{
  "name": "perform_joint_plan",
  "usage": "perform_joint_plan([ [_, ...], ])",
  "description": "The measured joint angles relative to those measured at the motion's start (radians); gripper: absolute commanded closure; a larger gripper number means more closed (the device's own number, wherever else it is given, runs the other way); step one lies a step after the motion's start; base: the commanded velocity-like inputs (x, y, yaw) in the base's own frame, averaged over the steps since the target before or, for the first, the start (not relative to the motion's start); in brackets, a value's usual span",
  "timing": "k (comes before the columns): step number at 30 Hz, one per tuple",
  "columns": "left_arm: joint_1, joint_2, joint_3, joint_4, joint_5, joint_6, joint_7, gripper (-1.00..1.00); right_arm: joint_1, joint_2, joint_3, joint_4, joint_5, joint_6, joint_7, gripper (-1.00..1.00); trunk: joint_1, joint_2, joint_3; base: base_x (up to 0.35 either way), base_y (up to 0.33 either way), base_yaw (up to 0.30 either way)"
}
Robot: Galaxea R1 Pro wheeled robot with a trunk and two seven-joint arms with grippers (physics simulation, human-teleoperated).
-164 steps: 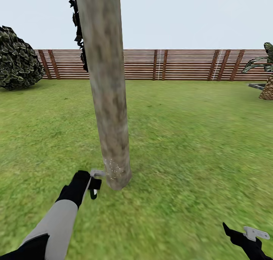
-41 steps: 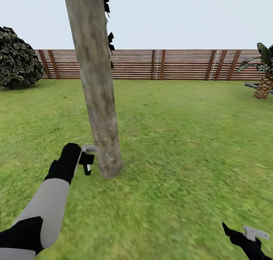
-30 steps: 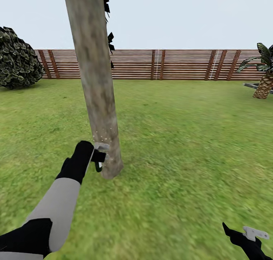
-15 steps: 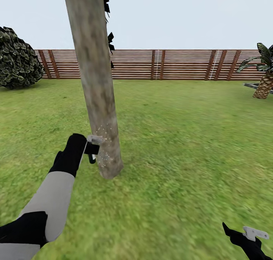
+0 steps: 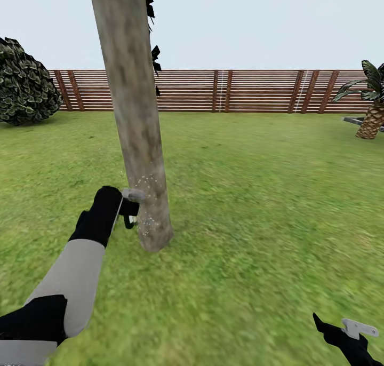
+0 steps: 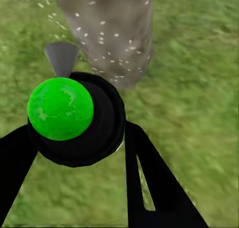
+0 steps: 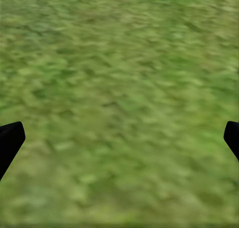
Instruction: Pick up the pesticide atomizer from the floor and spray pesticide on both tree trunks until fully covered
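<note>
A thick mottled grey-brown tree trunk (image 5: pixel 137 120) rises from the grass just ahead of me, leaning slightly. My left gripper (image 5: pixel 129 210) is beside its base, shut on the pesticide atomizer (image 5: pixel 129 216), a small black bottle. In the left wrist view the atomizer (image 6: pixel 79 125) shows a round green top between the black fingers (image 6: pixel 147 178), with the left gripper (image 6: pixel 74 135) pointed at the trunk (image 6: pixel 107 28). Whitish specks of pesticide (image 5: pixel 147 192) dot the lower trunk. My right gripper (image 5: pixel 349 331) hangs low at the near right, open over bare grass (image 7: pixel 119 103).
A brown slat fence (image 5: pixel 240 91) closes the lawn at the back. A round dark bush (image 5: pixel 25 83) stands at the far left, a small palm (image 5: pixel 372 115) at the far right. Open grass (image 5: pixel 266 195) lies to the right of the trunk.
Over the last second my left gripper with the atomizer drew back a little from the trunk's base, to the left and slightly up. The right arm and the camera held still.
</note>
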Motion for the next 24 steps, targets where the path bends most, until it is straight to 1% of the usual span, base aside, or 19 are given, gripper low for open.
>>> perform_joint_plan([
  [2, 0.007, 0.027, 0.0, 0.001, 0.005, 0.0, 0.0, 1.0, 0.0, 0.0, 0.0, 0.0, 0.0, 0.0, 0.0, -1.0, 0.0, 0.0, 0.0, 0.0, 0.0, 0.0],
  [4, 0.011, 0.034, -0.004, 0.001, 0.012, -0.001, 0.002, 1.0, 0.0, 0.0, 0.0, 0.0, 0.0, 0.0, 0.0, -1.0, 0.0, 0.0, 0.0, 0.0, 0.0, 0.0],
  [7, 0.022, 0.032, -0.008, 0.013, 0.013, -0.011, 0.007, 1.0, 0.0, 0.0, 0.0, 0.0, 0.0, 0.0, 0.0, -1.0, 0.0, 0.0, 0.0, 0.0, 0.0, 0.0],
  [11, 0.095, 0.026, -0.007, 0.017, 0.017, -0.025, 0.009, 1.0, 0.0, 0.0, 0.0, 0.0, 0.0, 0.0, 0.0, -1.0, 0.0, 0.0, 0.0, 0.0, 0.0, 0.0],
  [12, 0.123, 0.025, -0.006, 0.017, 0.019, -0.045, 0.01, 1.0, 0.0, 0.001, 0.0, 0.001, 0.0, 0.0, 0.0, -1.0, 0.0, 0.0, 0.0, 0.0, 0.0, 0.0],
  [15, 0.17, 0.02, -0.003, 0.028, 0.019, -0.108, 0.021, 1.0, 0.0, 0.001, 0.0, 0.001, 0.0, 0.0, 0.0, -1.0, 0.0, 0.0, 0.0, 0.0, 0.0, 0.0],
  [16, 0.181, 0.018, -0.002, 0.033, 0.019, -0.122, 0.029, 1.0, 0.0, 0.001, 0.0, 0.001, 0.0, 0.0, 0.0, -1.0, 0.0, 0.0, 0.0, 0.0, 0.0, 0.0],
  [18, 0.205, 0.013, 0.002, 0.06, 0.024, -0.171, 0.064, 1.0, 0.0, 0.002, 0.0, 0.002, 0.0, 0.0, 0.0, -1.0, 0.0, 0.0, 0.0, 0.0, 0.0, 0.0],
  [20, 0.213, 0.009, 0.005, 0.1, 0.061, -0.216, 0.093, 1.0, 0.0, 0.002, 0.0, 0.002, 0.0, 0.0, 0.0, -1.0, 0.0, 0.0, 0.0, 0.0, 0.0, 0.0],
  [21, 0.215, 0.006, 0.005, 0.128, 0.102, -0.233, 0.113, 1.0, 0.0, 0.001, 0.0, 0.002, 0.0, 0.0, 0.0, -1.0, 0.0, 0.0, 0.0, 0.0, 0.0, 0.0],
  [22, 0.217, 0.004, 0.005, 0.17, 0.161, -0.247, 0.159, 1.0, 0.0, 0.001, 0.0, 0.002, 0.0, 0.0, 0.0, -1.0, 0.0, 0.0, 0.0, 0.0, 0.0, 0.0],
  [23, 0.217, 0.003, 0.005, 0.198, 0.197, -0.266, 0.207, 1.0, 0.0, 0.001, 0.0, 0.002, 0.0, 0.001, 0.001, -1.0, 0.0, 0.0, 0.0, 0.0, 0.0, 0.0],
  [24, 0.217, 0.002, 0.004, 0.213, 0.217, -0.288, 0.239, 1.0, 0.0, 0.001, 0.0, 0.002, 0.0, 0.001, 0.001, -1.0, 0.0, 0.0, 0.0, 0.0, 0.0, 0.0],
])
